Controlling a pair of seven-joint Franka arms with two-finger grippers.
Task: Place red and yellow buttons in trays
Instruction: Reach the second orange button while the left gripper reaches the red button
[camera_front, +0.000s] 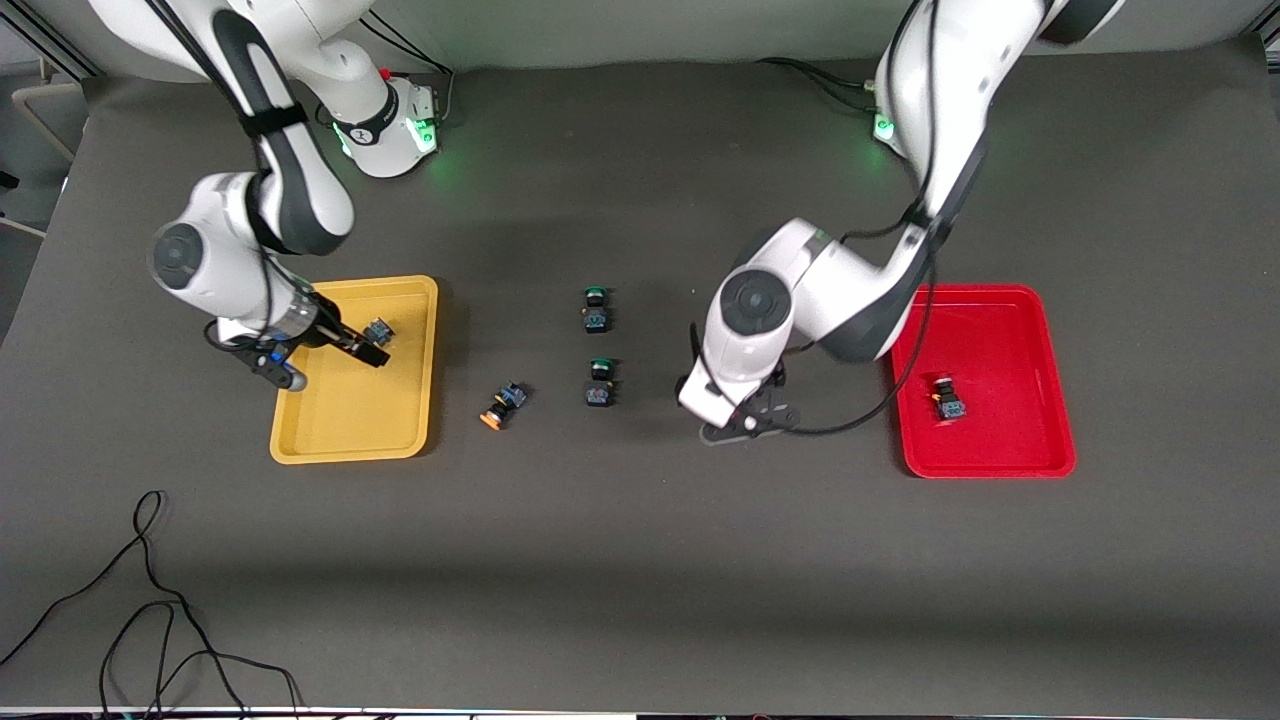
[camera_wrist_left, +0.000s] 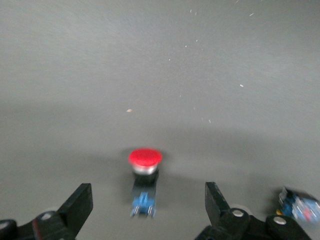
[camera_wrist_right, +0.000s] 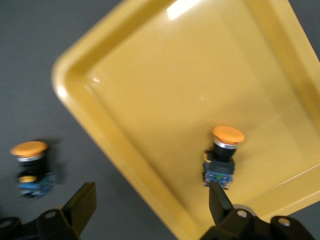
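The yellow tray (camera_front: 352, 440) lies toward the right arm's end of the table, and the red tray (camera_front: 1010, 460) toward the left arm's end holds one red button (camera_front: 947, 399). The right gripper (camera_front: 372, 345) hangs over the yellow tray, spread wide and empty, an orange-yellow button (camera_wrist_right: 222, 155) lying in the tray beneath it, apparently delivered. The left gripper (camera_wrist_left: 149, 207) hovers well above the table between the green-capped buttons (camera_front: 597, 345) and the red tray, parted wide over a second red button (camera_wrist_left: 144, 177), probably lining up to grasp it. Another orange-yellow button (camera_front: 503, 405) lies on the table between the yellow tray and the green-capped buttons.

- Right gripper (camera_front: 372, 342), wrist tilted low, hangs with its jaws spread wide.
- Left gripper (camera_front: 745, 418) points straight downward, arm bent, its jaws likewise apart.
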